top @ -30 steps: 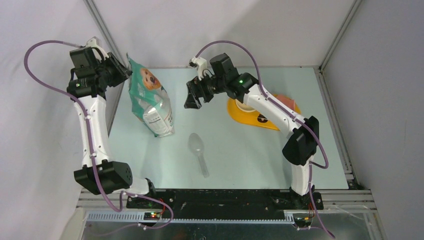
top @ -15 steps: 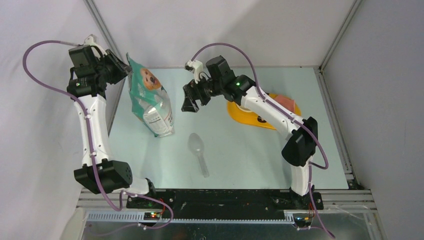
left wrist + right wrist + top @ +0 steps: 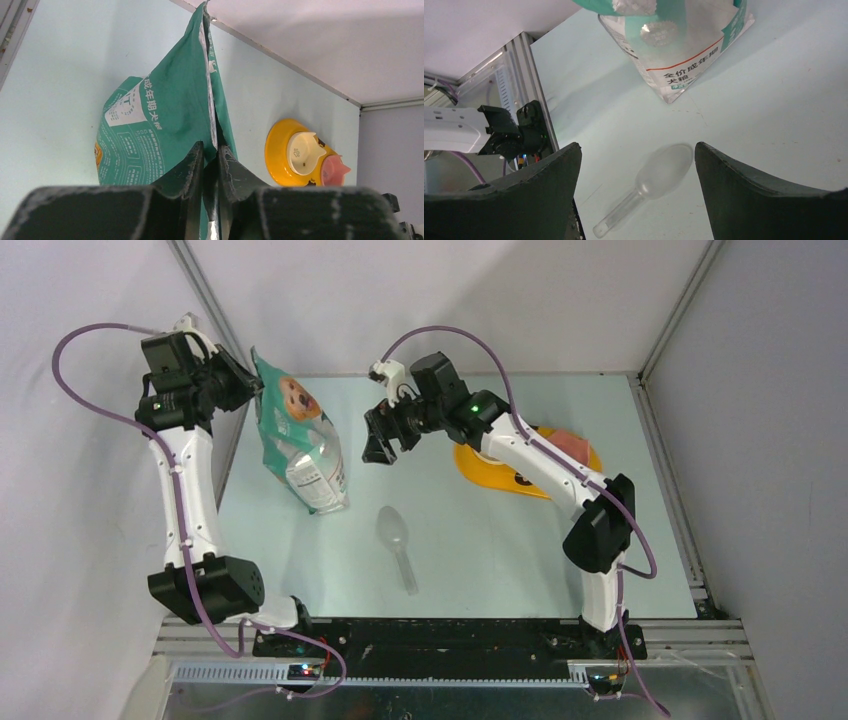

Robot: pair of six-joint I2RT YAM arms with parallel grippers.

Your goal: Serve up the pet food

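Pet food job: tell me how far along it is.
Done: nothing served; both bowls of the feeder look empty. In hand: the left gripper pinches the top edge of the upright bag; the right gripper hangs open above the table. Left: open the bag, take the scoop lying on the table, and get food into the feeder.
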